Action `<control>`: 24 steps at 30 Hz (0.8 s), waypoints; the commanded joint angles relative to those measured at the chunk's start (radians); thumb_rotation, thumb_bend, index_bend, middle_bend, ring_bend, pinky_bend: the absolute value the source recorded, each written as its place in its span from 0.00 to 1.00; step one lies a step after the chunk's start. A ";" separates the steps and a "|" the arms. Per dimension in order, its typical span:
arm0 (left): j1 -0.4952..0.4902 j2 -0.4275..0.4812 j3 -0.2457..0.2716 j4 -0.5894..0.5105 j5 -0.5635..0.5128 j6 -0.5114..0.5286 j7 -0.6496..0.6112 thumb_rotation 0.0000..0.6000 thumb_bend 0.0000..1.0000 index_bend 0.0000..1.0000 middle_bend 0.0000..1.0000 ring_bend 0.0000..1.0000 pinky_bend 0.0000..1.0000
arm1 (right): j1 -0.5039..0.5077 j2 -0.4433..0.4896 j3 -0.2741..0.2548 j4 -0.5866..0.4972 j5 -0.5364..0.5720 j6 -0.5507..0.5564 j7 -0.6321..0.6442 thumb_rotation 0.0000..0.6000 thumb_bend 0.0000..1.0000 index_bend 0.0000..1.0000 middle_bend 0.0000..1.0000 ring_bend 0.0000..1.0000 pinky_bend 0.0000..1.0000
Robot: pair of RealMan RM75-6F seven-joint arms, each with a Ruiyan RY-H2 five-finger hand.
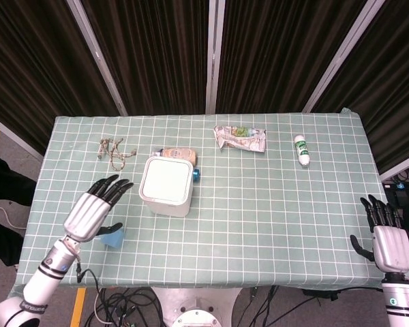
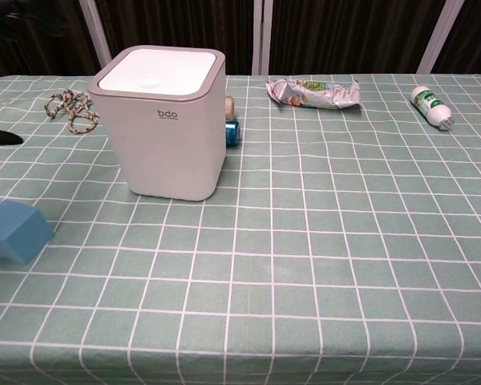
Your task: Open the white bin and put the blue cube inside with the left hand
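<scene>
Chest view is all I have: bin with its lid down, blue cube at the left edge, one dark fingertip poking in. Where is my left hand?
Observer: The left hand is over the table, fingers spread, just left of the white bin.
Operator: Is it holding the cube?
Observer: No. The blue cube lies on the cloth below the palm, with only the thumb near it.
Operator: And the right hand?
Observer: The right hand is open at the table's near right corner, far from everything.
</scene>
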 commanded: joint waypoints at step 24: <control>-0.129 -0.037 -0.003 -0.008 -0.065 -0.106 0.103 1.00 0.07 0.13 0.25 0.06 0.20 | -0.002 -0.014 0.003 0.035 0.008 -0.004 0.026 1.00 0.23 0.00 0.00 0.00 0.00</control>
